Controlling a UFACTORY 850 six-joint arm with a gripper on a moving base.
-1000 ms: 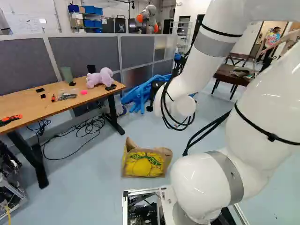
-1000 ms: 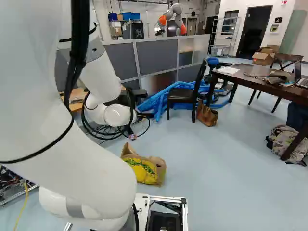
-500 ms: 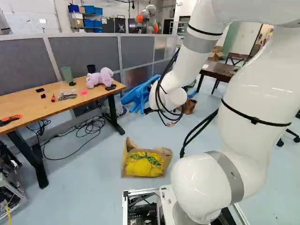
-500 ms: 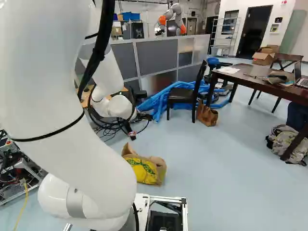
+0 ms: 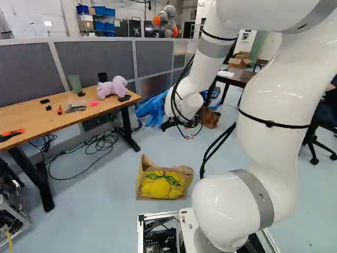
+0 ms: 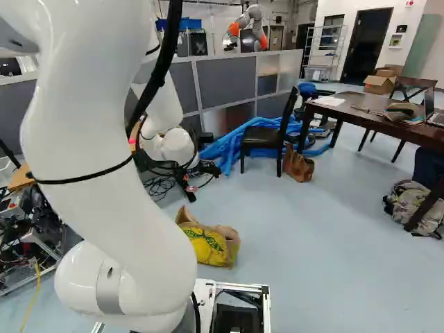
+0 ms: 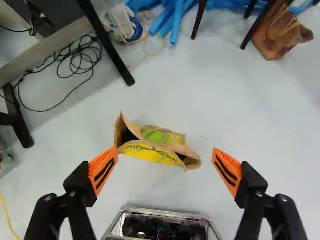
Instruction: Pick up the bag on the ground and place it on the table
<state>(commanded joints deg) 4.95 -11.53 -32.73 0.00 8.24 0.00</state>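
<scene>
Just on the near side of the lemon bag (image 5: 160,183), an open metal-edged box (image 5: 139,234) is holding dark wiring and machine parts. The smooth white arm (image 5: 268,121) is curving up nearby. The lemon bag itself, the one for picking up, is standing on the floor, its creased brown sides framing a glossy yellow front with green leaves. Its mouth is gaping; the inside is showing mostly as shadow, so I can't fairly say what it's carrying. Well apart from it, the claw (image 6: 200,183) is hanging in the air with its ridged orange pads spread wide, gripping nothing.

Left of the lemon bag, a wooden desk (image 5: 50,117) is carrying a plush purple toy (image 5: 112,87) and a green cup (image 5: 75,83). Beyond the lemon bag, a wrinkled brown handbag (image 6: 298,167) is slumping beside a black chair (image 6: 265,136), slick blue tubes (image 6: 232,143) are lying piled, and a dark table (image 6: 374,111) is standing farther right.
</scene>
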